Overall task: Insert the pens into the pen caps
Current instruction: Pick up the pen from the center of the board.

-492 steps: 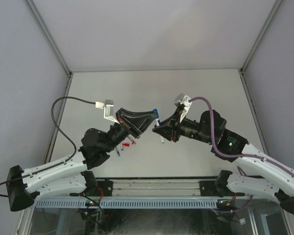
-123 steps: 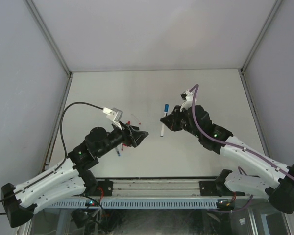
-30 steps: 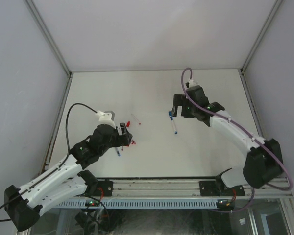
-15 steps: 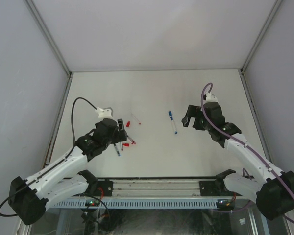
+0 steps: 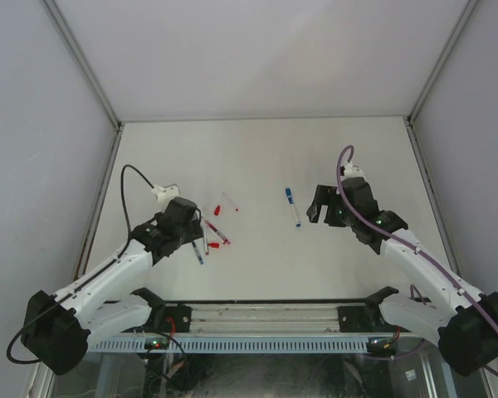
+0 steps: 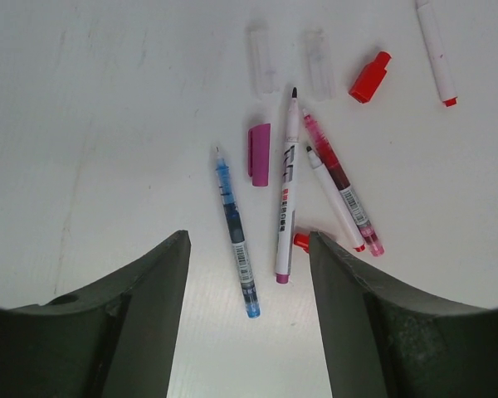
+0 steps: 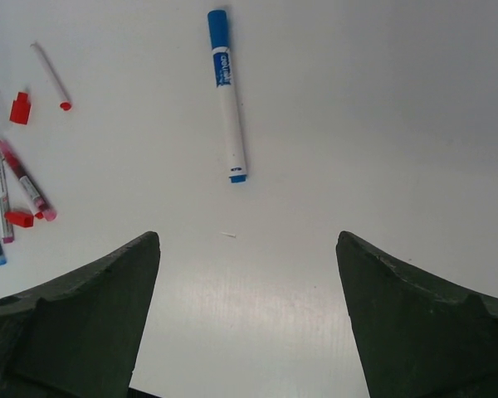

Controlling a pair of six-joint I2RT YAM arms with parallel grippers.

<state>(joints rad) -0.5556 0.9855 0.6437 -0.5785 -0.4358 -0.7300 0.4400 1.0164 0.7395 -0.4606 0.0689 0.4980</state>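
Ahead of the left claw point(image 6: 249, 242) lie pens point(image 6: 284, 199).

Table: white matte tabletop point(image 5: 257, 157), reaching to the panels on three sides.
Walls: plain pale grey back panel point(image 5: 257, 58), left panel point(image 5: 25, 166) and right panel point(image 5: 481, 124).
Frame: slanting metal struts point(image 5: 80, 60) at both far corners.
Near edge: aluminium rail point(image 5: 266, 315) — toothed blue-grey strip point(image 5: 257, 343) below it.
Light: even, soft — shadows faint.

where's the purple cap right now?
Left wrist view, centre: the purple cap lies loose between the blue pen and the purple-ended pen, on the left arm's side.
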